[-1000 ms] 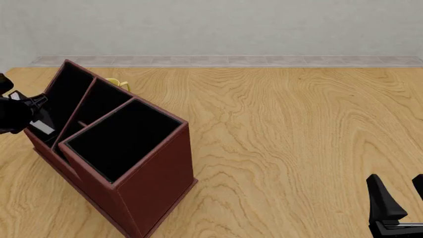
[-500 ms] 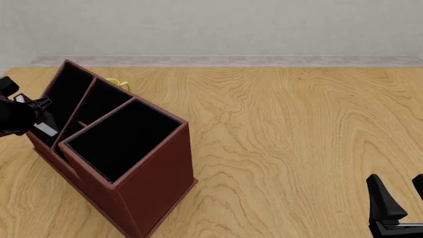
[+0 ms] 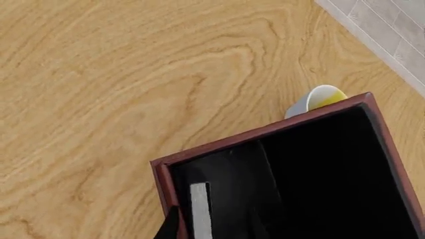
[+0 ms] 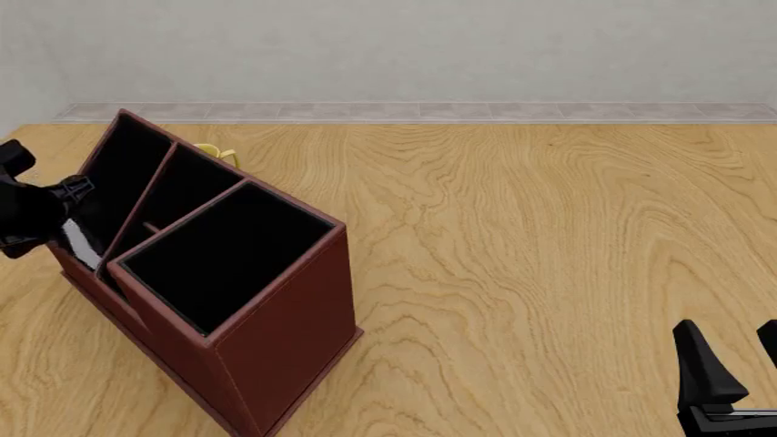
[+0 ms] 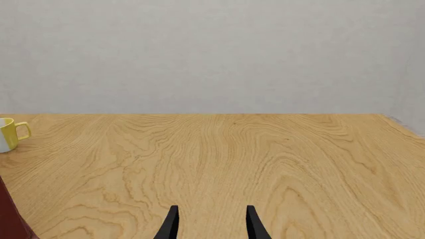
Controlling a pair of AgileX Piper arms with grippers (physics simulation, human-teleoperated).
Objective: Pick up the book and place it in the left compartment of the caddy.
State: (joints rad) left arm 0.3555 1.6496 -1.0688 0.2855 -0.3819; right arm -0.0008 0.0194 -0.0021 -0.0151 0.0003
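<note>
Light wooden table (image 4: 522, 228), reddish-brown caddy (image 4: 261, 355) standing on it, yellow mug (image 5: 9, 133) just behind

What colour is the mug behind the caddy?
Yellow mug, white inside; clearest in the right wrist view.

Reddish-brown caddy (image 4: 261, 337) (black inside); pale-edged book (image 3: 200, 211); yellow-and-white mug (image 5: 9, 134); swirled tan woodgrain table (image 4: 547, 246)

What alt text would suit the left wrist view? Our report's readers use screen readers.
Looking down into the dark reddish-brown caddy, the book shows its pale page edge inside the black-lined left compartment. A yellow and white mug peeks from behind the caddy on the wooden table.
</note>
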